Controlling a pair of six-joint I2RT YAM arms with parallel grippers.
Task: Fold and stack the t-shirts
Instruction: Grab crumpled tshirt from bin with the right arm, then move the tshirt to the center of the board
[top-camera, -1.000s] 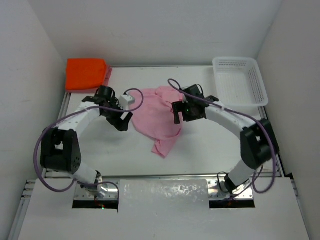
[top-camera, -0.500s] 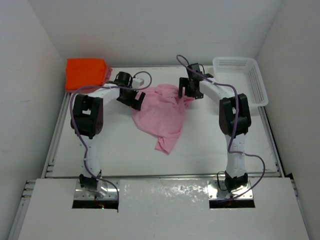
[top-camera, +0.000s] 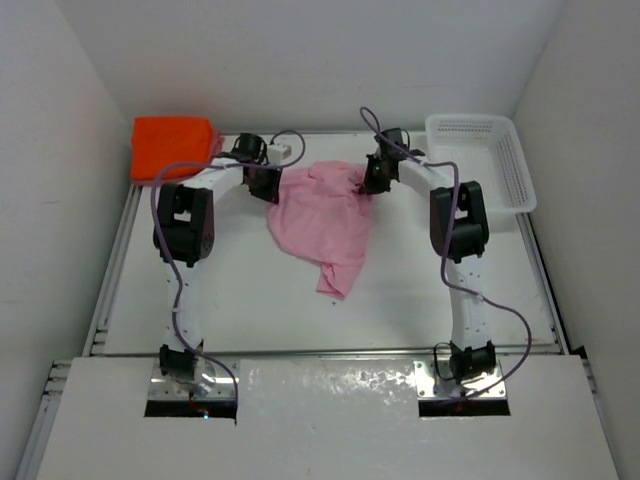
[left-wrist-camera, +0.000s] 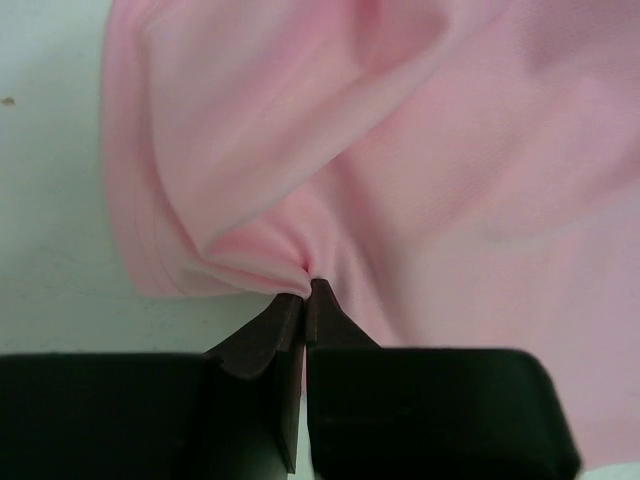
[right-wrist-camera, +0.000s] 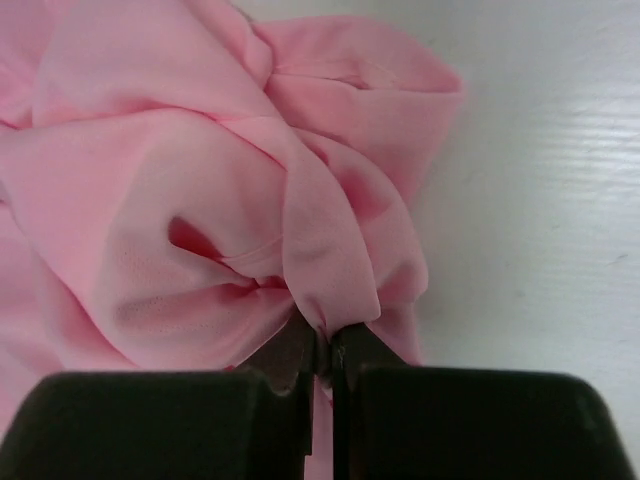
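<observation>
Progress: two shirts apparently stacked, the pink one gripped but not yet folded.

Left of the white basket, the light pink t-shirt lay crumpled on the table. The left gripper was clenched on a tuck of cloth at the shirt's edge farthest from the basket. The right gripper was clenched on a bunched fold at the edge nearest it. Much farther left of the basket, the orange t-shirt sat as a neat folded block. A sliver beneath it seemed to be the rose-red t-shirt, though it was too small to be sure. By my judgement the pink shirt needed spreading, folding and stacking.
</observation>
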